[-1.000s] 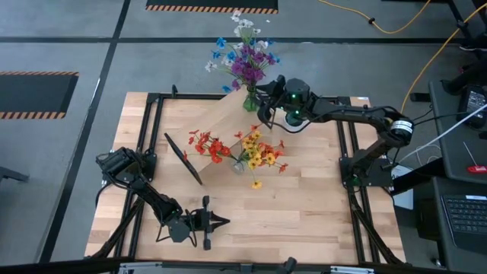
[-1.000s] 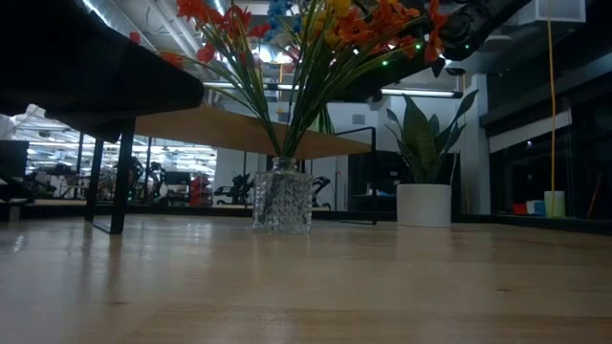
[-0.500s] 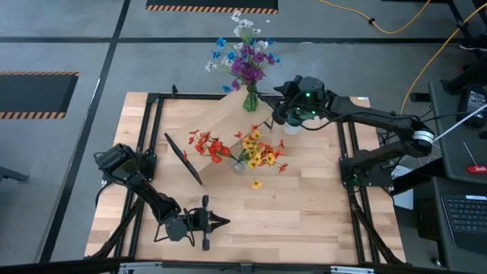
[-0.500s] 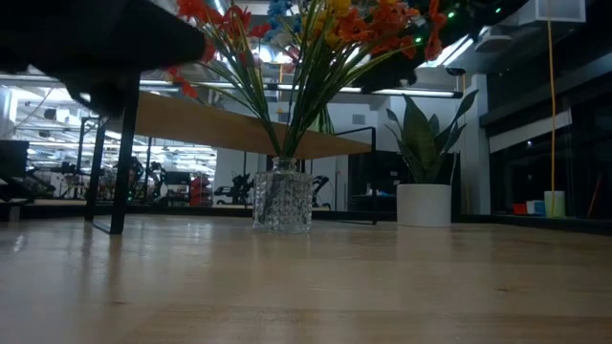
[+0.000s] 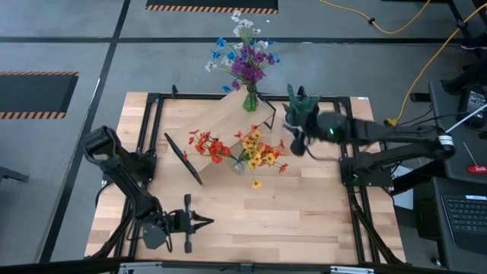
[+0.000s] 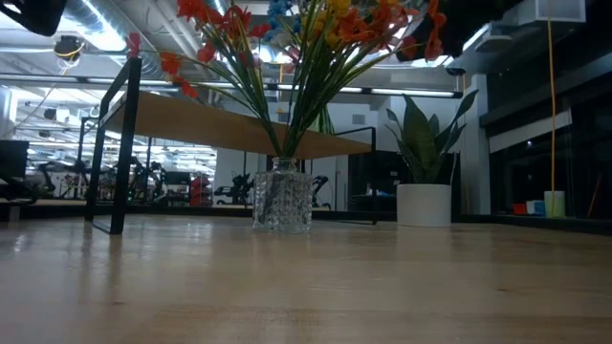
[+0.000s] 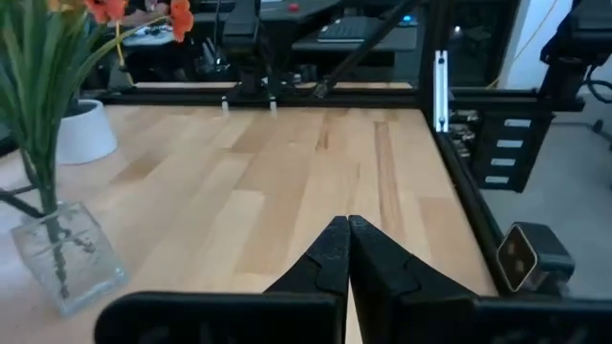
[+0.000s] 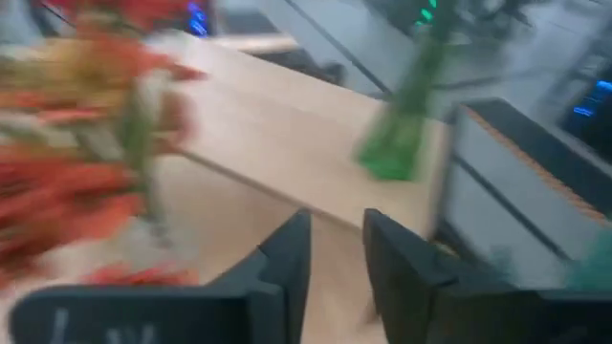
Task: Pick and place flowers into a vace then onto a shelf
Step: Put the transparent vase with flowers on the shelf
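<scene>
A spiky green potted plant (image 6: 421, 134) in a white pot (image 6: 424, 204) stands on the wooden table (image 5: 297, 205) near its far right corner. A yellow cable (image 5: 396, 27) loops across the grey floor (image 5: 76, 38) beyond. A laptop keyboard (image 5: 466, 213) sits at the right edge. Striped hazard tape (image 5: 38, 74) marks the floor.

We see a pale, smooth wood-plank tabletop (image 6: 306, 287) with a soft sheen, a cut-glass clear vase (image 6: 282, 196), a light-wood shelf (image 6: 229, 129) on thin black metal legs, and matt dark fingers (image 7: 330, 263) that look plastic.
</scene>
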Robot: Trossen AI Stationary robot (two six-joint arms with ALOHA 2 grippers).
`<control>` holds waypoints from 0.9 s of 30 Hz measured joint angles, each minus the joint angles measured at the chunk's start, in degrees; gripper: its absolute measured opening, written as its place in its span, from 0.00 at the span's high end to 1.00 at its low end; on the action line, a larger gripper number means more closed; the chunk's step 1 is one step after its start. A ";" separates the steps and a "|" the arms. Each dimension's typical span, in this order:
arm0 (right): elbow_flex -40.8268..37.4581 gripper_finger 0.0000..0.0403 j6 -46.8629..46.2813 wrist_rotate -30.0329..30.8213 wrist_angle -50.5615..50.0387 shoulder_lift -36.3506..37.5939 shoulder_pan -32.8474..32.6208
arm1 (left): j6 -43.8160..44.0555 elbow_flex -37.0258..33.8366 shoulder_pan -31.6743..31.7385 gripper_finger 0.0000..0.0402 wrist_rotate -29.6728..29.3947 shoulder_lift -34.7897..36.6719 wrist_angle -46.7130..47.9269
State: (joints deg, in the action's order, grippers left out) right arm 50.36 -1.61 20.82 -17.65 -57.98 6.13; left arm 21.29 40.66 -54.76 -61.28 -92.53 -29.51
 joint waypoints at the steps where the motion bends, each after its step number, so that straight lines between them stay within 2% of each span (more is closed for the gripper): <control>1: -2.46 0.76 -0.96 0.01 2.57 1.15 -1.91 | 0.50 0.00 0.00 0.99 0.38 0.81 1.37; 6: -16.08 0.87 -1.24 0.11 22.71 3.82 -10.57 | -0.25 0.00 0.15 1.00 6.14 4.96 7.36; 10: -22.53 0.94 -1.84 1.05 35.57 2.61 -16.85 | 0.66 0.00 -0.33 0.99 7.02 8.45 15.50; 14: -23.42 0.99 0.35 7.99 36.82 -1.14 -23.17 | 4.94 -0.01 -1.27 1.00 6.94 11.94 24.21; 18: -23.42 0.97 -1.93 14.81 38.56 -7.27 -27.14 | 1.72 -0.04 -2.06 0.99 7.83 14.36 25.57; 23: -23.42 0.99 0.65 15.56 49.77 -17.46 -29.44 | -1.98 -0.11 -2.32 0.99 11.15 15.89 25.35; 27: -21.94 0.99 2.85 15.68 57.24 -25.33 -30.39 | -1.34 -3.60 -2.29 0.99 12.68 15.88 22.03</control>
State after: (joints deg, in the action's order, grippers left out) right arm 28.42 1.24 36.50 39.59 -83.31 -24.26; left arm 19.95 37.07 -57.06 -48.60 -76.64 -7.49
